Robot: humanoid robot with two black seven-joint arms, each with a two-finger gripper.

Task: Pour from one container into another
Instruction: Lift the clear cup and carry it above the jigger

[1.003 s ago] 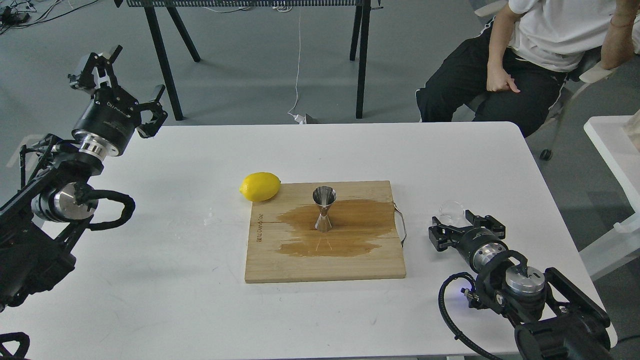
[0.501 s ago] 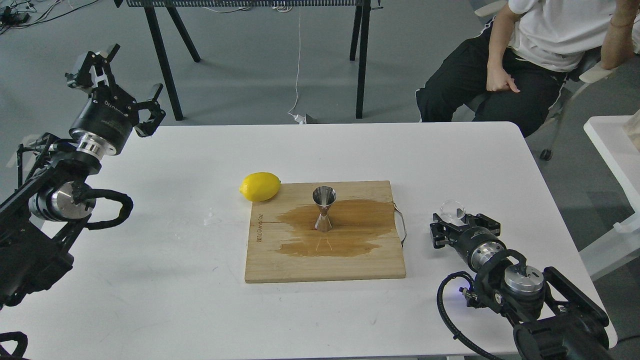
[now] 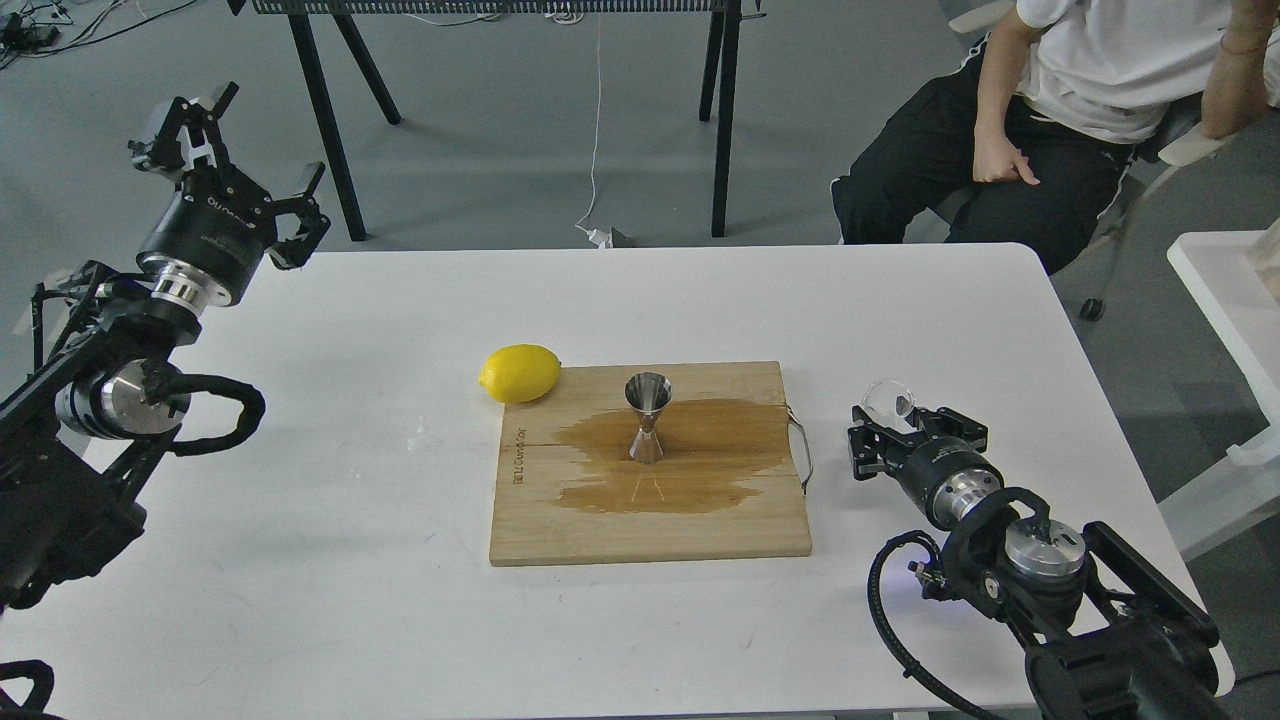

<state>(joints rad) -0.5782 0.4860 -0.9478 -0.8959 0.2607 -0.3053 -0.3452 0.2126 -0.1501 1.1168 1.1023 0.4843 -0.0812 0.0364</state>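
The steel jigger stands upright in the middle of a wooden board, inside a dark wet stain. To the right of the board, the small clear glass cup sits between the fingers of my right gripper, which is shut on it just above the table; the cup looks tilted. My left gripper hangs open at the far left, above the table's back-left corner, holding nothing.
A yellow lemon lies at the board's back-left corner. The board has a metal handle on its right edge. A seated person is behind the table's far right, and a white side table stands to the right.
My right gripper closed on the glass cup, then shifted left and slightly away from me with it. The left gripper stayed almost still.
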